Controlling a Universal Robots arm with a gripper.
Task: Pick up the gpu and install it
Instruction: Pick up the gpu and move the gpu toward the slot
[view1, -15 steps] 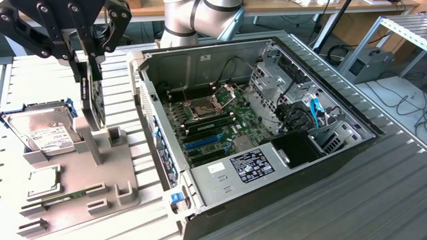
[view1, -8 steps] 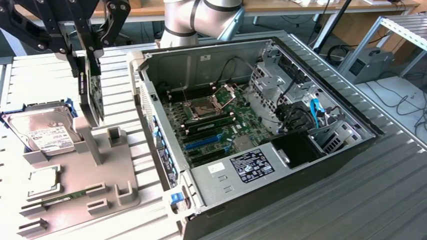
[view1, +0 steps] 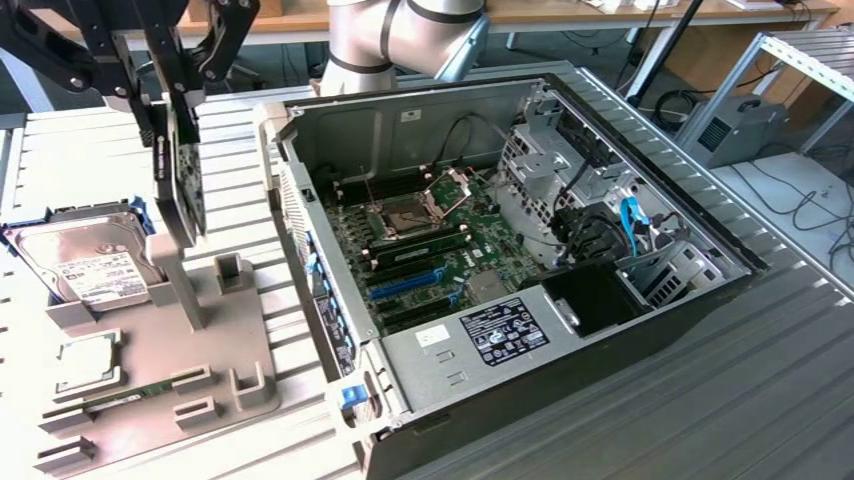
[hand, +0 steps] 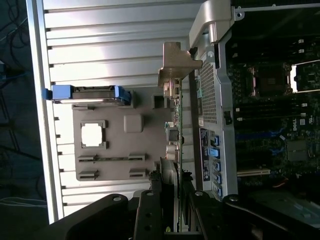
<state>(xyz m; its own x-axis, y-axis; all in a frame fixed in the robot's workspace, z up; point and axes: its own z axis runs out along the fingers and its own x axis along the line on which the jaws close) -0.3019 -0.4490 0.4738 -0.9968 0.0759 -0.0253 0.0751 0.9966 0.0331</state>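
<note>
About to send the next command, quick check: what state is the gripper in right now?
The gripper is closed on the gpu, holding it on edge above the grey parts tray.

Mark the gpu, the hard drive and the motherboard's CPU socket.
gpu (view1: 180, 190), exterior view, black face.
hard drive (view1: 104, 275), exterior view, white label.
CPU socket (view1: 402, 218), exterior view, open centre.

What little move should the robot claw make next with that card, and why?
Probably a short slide toward the exterior view's right, kept high. The gripper holds the gpu upright above the grey holder. The open computer case with its blue slots lies on that side, past a raised wall the card likely has to clear.
</note>
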